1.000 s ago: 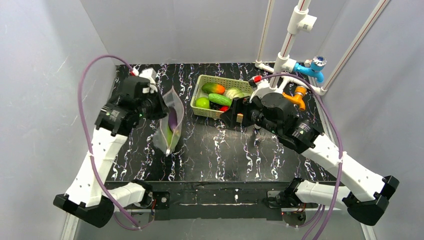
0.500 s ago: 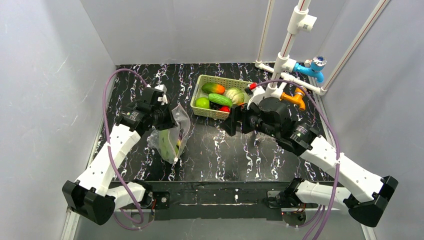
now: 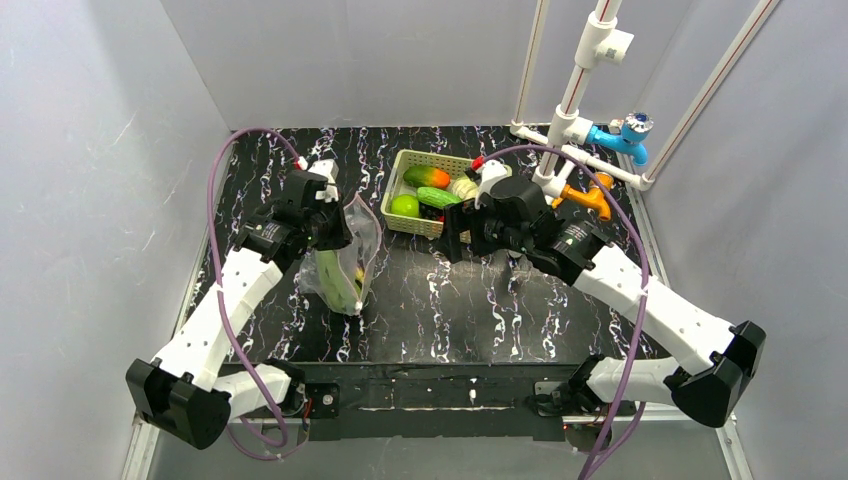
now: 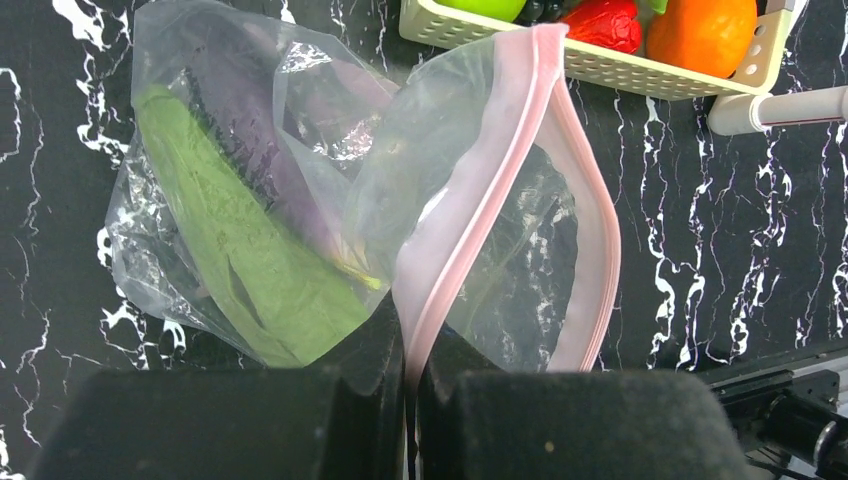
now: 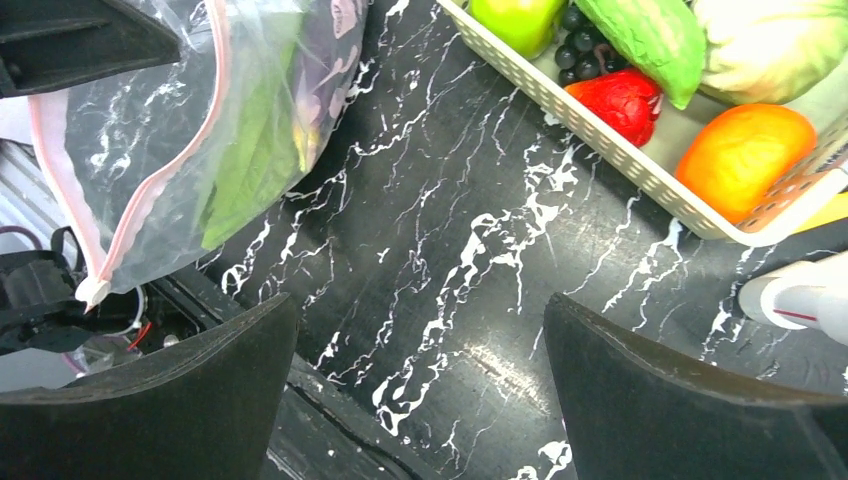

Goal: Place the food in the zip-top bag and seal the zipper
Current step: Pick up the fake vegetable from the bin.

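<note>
Nearest us on the left, the left gripper (image 4: 410,378) has its fingers pressed together on the zipper (image 4: 495,175) partway along one side. It holds the zip-top bag (image 4: 200,200) up so the mouth gapes toward the right. We judge this hold is meant to give the other arm an opening to drop food through. Inside lie the big green leaves (image 4: 240,260) and a dark purple piece (image 4: 250,120). Whether the bag's belly touches the black marbled table (image 3: 480,300) we cannot tell.

Farther in and to the right, the right gripper (image 5: 418,315) hovers spread and empty between the bag and the cream basket (image 5: 600,132).

The basket, farthest, holds the green apple (image 5: 515,15), cucumber (image 5: 650,40), cabbage (image 5: 780,45), orange (image 5: 740,155), small red piece (image 5: 625,100) and dark grapes (image 5: 580,55). Only the top view shows the mango (image 3: 427,177). Both wrist views show the pink strip parted into a loop.
</note>
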